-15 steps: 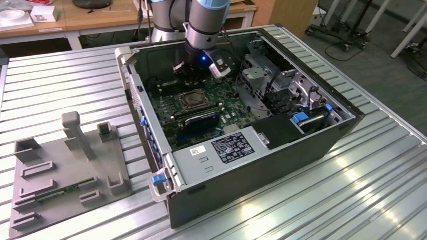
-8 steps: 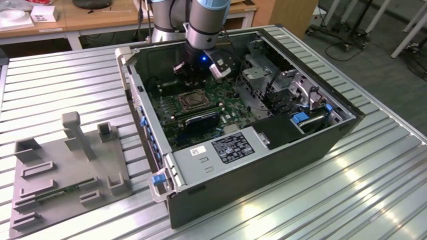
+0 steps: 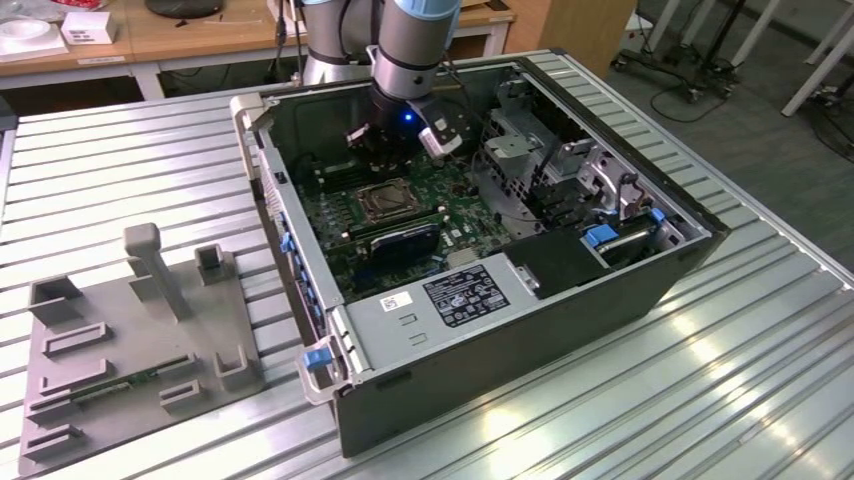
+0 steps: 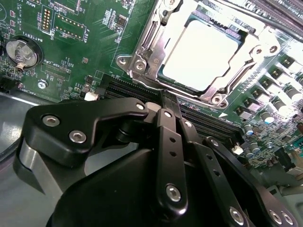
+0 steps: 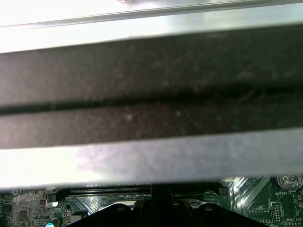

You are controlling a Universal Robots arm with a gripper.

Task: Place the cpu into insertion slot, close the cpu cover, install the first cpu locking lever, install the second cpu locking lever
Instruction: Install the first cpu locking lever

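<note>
Beneath one cpu cover [image 4: 150, 49], one cpu [image 4: 203, 54].

Exterior view overlooks the case [image 3: 534, 330]; only the second wrist view hugs the board [image 4: 71, 61] [image 5: 258, 205] beside the insertion slot [image 4: 142, 56]

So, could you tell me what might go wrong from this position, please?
The claw sits right at the black slots beside the cpu; a sideways slip could scrape them or nearby board parts.
The cover lies over the cpu; an off-centre push could bend its frame or load the chip unevenly.
In the exterior view the arm reaches deep into the case, near the drive cage; it might strike it.
</note>
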